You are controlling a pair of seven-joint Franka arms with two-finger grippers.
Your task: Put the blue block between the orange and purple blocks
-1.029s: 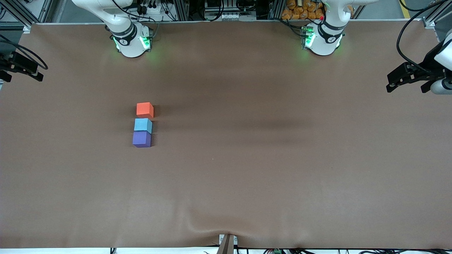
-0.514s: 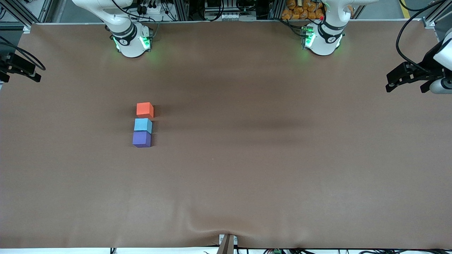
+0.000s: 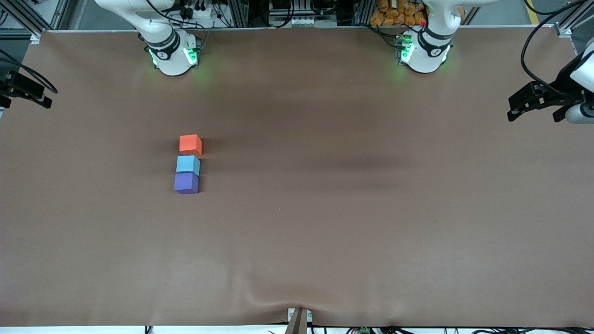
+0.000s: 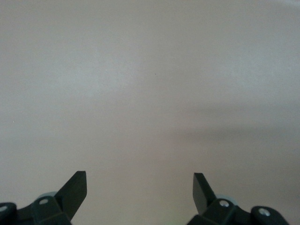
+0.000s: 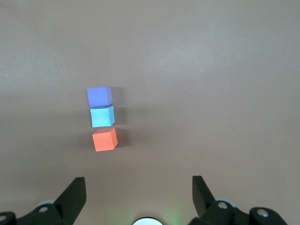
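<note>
The orange block (image 3: 190, 144), the blue block (image 3: 188, 165) and the purple block (image 3: 186, 183) lie in one row on the brown table, toward the right arm's end. The blue block is in the middle; it touches the purple block, and a thin gap parts it from the orange one. The right wrist view shows the same row: purple (image 5: 100, 96), blue (image 5: 102, 116), orange (image 5: 104, 139). My right gripper (image 3: 44, 98) (image 5: 139, 183) is open and empty, high over its end of the table. My left gripper (image 3: 513, 110) (image 4: 139, 180) is open and empty, over bare table at the other end.
The two arm bases (image 3: 172, 55) (image 3: 423, 53) stand along the table's back edge. The brown cover (image 3: 325, 208) has a ripple and a clamp (image 3: 299, 320) at the edge nearest the front camera.
My right gripper has drifted slightly outward toward its end of the table. The blocks and the left gripper have not visibly moved.
</note>
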